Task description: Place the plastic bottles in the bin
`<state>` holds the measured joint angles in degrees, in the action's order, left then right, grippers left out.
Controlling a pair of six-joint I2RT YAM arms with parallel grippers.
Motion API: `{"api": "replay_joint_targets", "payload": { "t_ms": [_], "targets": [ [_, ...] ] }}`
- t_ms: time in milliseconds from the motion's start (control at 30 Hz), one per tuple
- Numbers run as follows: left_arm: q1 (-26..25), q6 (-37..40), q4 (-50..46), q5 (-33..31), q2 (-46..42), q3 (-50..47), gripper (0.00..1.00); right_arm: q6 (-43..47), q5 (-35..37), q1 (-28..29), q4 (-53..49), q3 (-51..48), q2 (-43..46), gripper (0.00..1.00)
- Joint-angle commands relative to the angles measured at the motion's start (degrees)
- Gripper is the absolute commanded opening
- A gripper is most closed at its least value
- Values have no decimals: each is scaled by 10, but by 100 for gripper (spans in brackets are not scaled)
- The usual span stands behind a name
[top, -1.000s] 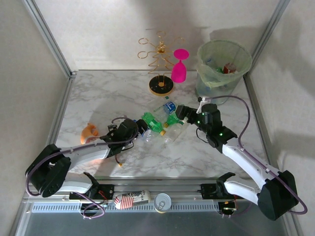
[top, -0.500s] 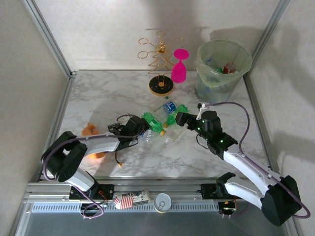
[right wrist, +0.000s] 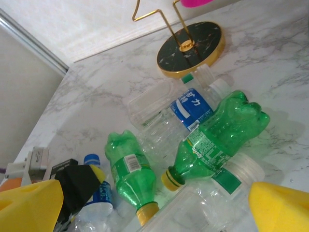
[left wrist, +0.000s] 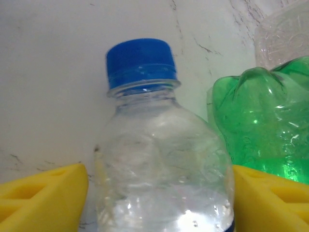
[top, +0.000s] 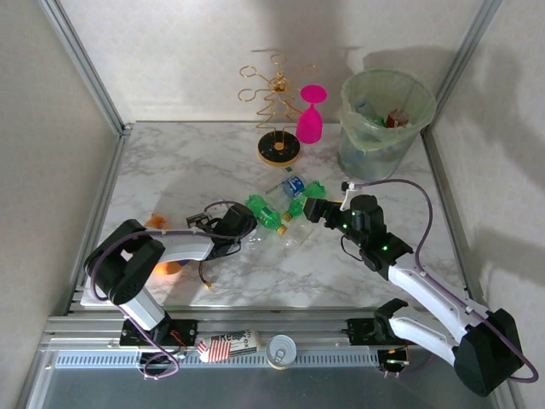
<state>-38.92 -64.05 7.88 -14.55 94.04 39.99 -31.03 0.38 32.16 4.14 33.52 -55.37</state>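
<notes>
A heap of plastic bottles (top: 281,209) lies on its side in the middle of the marble table (top: 170,170). It is well apart from the bin (top: 368,155) in the far right corner, where a red-labelled bottle (top: 397,118) and a few others sit inside the pale green bag. In the heap I can pick out two crumpled green bottles (right wrist: 219,133) with yellow caps and a clear bottle with a blue label (right wrist: 192,105). The left gripper (top: 243,228) is low at the heap's left end. Its yellow fingers (left wrist: 43,198) are spread either side of a clear blue-capped bottle (left wrist: 161,169), one touching its side, the other a sliver off. The right gripper (right wrist: 154,193) is at the heap's right end, fingers wide apart with nothing held, over a clear wide-necked bottle (right wrist: 207,198).
</notes>
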Motion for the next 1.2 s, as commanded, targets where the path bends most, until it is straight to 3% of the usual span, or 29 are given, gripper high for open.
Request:
{"api": "replay_joint_targets", "payload": {
  "t_ms": [0,200,533,767,1167],
  "targets": [
    [-1,-10,12,-4,21,0,68,16,-28,4,8,14,-18,99],
    [-1,-3,23,-10,3,-12,59,11,-38,5,28,12,-34,99],
    [-1,17,33,-17,-94,-35,58,-33,-92,4,151,-53,-7,99],
    [-5,-20,101,8,-168,-45,57,-62,-146,9,199,-71,-25,99],
    [-27,-50,134,20,-201,-29,57,-47,-139,148,327,-46,-127,99]
  ]
}}
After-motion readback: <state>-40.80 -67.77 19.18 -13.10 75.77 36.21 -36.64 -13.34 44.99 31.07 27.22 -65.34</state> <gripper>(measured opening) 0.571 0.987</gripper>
